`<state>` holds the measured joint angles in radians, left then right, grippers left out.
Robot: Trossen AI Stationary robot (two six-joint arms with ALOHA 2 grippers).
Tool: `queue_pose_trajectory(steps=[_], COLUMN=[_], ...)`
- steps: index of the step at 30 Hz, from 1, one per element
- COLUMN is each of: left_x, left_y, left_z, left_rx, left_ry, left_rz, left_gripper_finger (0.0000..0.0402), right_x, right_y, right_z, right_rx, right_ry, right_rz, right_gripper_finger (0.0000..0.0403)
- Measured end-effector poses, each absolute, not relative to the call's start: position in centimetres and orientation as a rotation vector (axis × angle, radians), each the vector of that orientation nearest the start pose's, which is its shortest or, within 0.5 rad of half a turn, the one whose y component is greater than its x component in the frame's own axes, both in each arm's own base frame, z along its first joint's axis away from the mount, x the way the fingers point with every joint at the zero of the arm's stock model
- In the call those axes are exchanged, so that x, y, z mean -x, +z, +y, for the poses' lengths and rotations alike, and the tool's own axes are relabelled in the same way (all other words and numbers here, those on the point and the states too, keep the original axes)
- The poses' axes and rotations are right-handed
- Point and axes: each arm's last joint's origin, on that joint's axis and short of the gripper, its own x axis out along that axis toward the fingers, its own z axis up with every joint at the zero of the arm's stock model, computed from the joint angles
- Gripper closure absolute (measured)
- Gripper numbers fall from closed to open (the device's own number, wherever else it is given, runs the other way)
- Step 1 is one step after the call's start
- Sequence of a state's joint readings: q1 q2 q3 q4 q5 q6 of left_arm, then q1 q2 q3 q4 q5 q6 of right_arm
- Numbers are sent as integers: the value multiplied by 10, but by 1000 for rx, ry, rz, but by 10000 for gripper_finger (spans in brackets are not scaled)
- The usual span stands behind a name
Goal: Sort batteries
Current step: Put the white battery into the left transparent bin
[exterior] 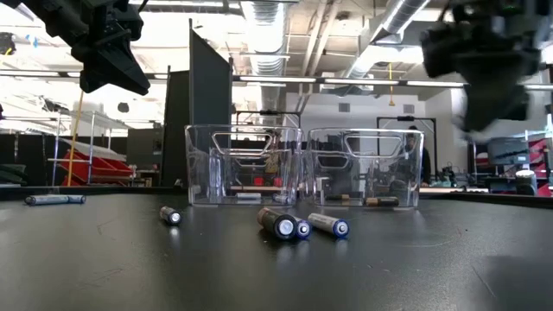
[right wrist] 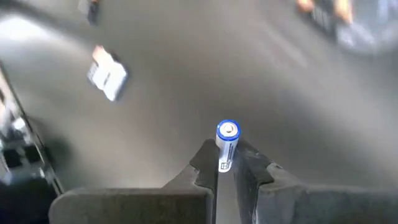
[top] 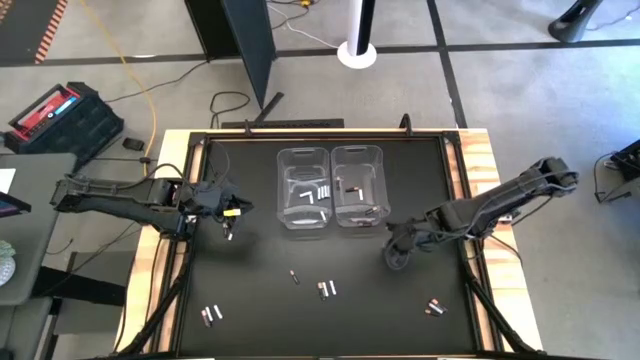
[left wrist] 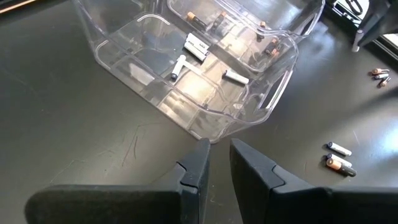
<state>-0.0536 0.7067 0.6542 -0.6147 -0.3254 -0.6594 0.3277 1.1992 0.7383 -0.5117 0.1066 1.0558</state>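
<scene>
Holding batteries, two clear bins

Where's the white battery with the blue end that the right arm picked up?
The white cylindrical battery with a blue end is pinched in the right end effector, which in the high view hangs over the black table's right side, just front-right of the two clear plastic bins.

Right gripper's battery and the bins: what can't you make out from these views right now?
- Battery in the right gripper: lower half hidden between the fingers; type markings unreadable, right wrist view.
- Right gripper in the low view: motion-blurred, grip unseen.
- Bin contents: too small to count in the high view.
- Left gripper: fingers nearly together, nothing visible between them.
</scene>
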Motion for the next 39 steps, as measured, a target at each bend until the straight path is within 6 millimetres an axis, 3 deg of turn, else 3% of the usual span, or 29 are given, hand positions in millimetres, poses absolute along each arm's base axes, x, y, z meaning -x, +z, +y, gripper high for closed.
queue_pose_trajectory(steps=[8, 14, 21, 27, 31, 39], left_x=[-142, -142, -142, -142, -142, -142], left_y=[263, 263, 263, 263, 262, 262], left_z=[2, 2, 2, 1, 1, 1], left_rx=[506, 506, 506, 517, 516, 516], left_ry=[465, 464, 463, 435, 435, 436], left_rz=[542, 544, 545, 560, 563, 564], left_gripper_finger=[345, 345, 345, 345, 345, 345], right_x=[-237, -260, -318, -370, -402, -450], right_y=[230, 251, 282, 294, 285, 221], right_z=[52, 30, 4, -25, -43, -66], right_rx=[-717, -634, -445, -313, -248, -103], right_ry=[-257, -284, -316, -344, -354, -331], right_rz=[685, 617, 641, 694, 755, 996], right_gripper_finger=[357, 358, 358, 358, 358, 358])
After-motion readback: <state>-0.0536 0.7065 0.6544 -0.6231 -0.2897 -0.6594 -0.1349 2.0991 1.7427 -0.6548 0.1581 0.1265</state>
